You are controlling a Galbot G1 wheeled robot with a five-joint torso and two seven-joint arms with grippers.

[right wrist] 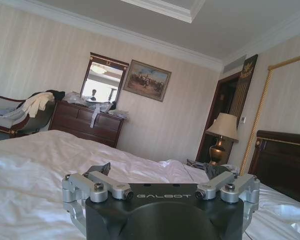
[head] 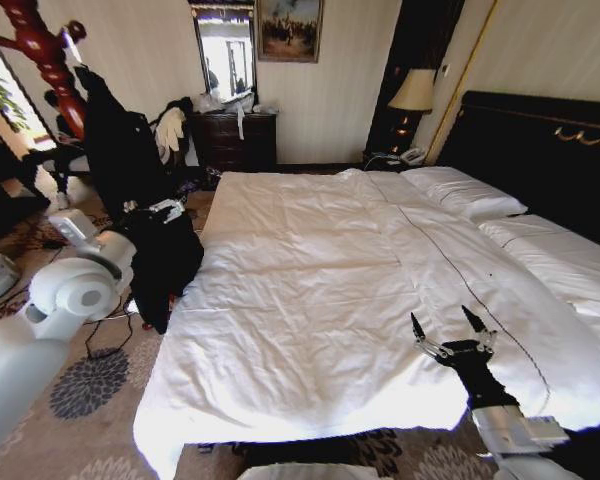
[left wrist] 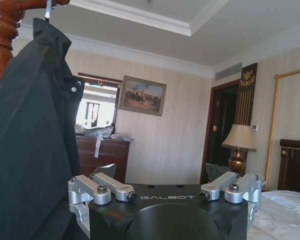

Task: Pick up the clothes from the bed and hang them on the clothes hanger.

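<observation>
The black clothes [head: 120, 150] hang from the reddish wooden coat stand [head: 40, 50] left of the bed [head: 310, 300]. Their lower folds [head: 165, 260] bunch beside the mattress edge. The clothes hanger sits hidden inside the shoulders; its silver hook [head: 72, 45] shows at the top. In the left wrist view the hook [left wrist: 48, 10] sits above the dark fabric [left wrist: 30, 140]. My left gripper [head: 165, 210] is open against the hanging clothes, holding nothing, and shows as [left wrist: 165, 192] in its own view. My right gripper [head: 450, 328] is open above the sheet near the bed's front right.
A dark dresser [head: 238, 138] with a mirror stands at the far wall. An armchair with pale garments [head: 170, 130] is beside it. A lamp [head: 413, 92] stands by the black headboard [head: 540, 150]. Cables [head: 105, 345] lie on the patterned carpet left of the bed.
</observation>
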